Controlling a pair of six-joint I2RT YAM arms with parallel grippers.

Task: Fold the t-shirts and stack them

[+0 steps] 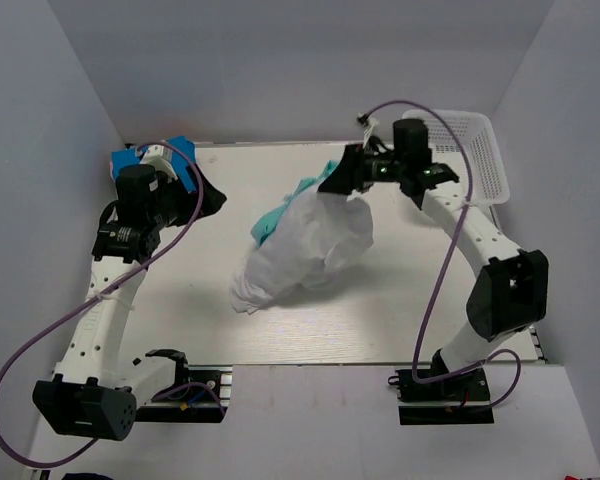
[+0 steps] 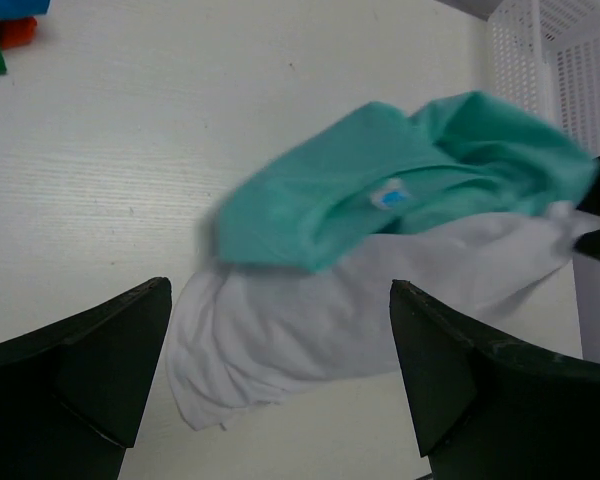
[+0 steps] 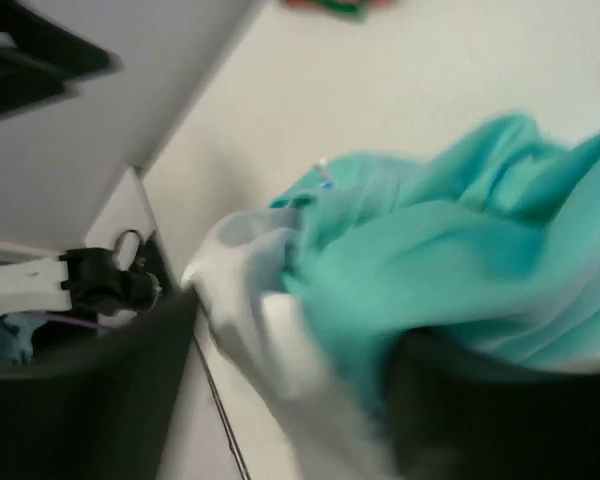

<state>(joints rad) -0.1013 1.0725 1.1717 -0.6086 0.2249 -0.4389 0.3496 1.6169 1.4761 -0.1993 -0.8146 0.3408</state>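
Right wrist view: right gripper (image 3: 300,335) has white and teal cloth bunched between its fingers. The frame is blurred, so I cannot tell if it is clenched or letting go. Top view: white t-shirt (image 1: 305,250) hangs from that gripper as a crumpled bundle, lower end reaching the table (image 1: 180,310) near centre. Teal t-shirt (image 1: 278,215) is tangled behind it, touching. Left gripper (image 2: 280,290) is released wide, nothing in it, at the far left just beside a blue t-shirt (image 1: 185,158). White basket (image 1: 480,150) sits far right. Step, as I judge it: pulling one shirt from the pile to lay flat, no fold made yet. Next move calls for separating white from teal, spreading it flat on bare table, and the left gripper taking an opposite edge.
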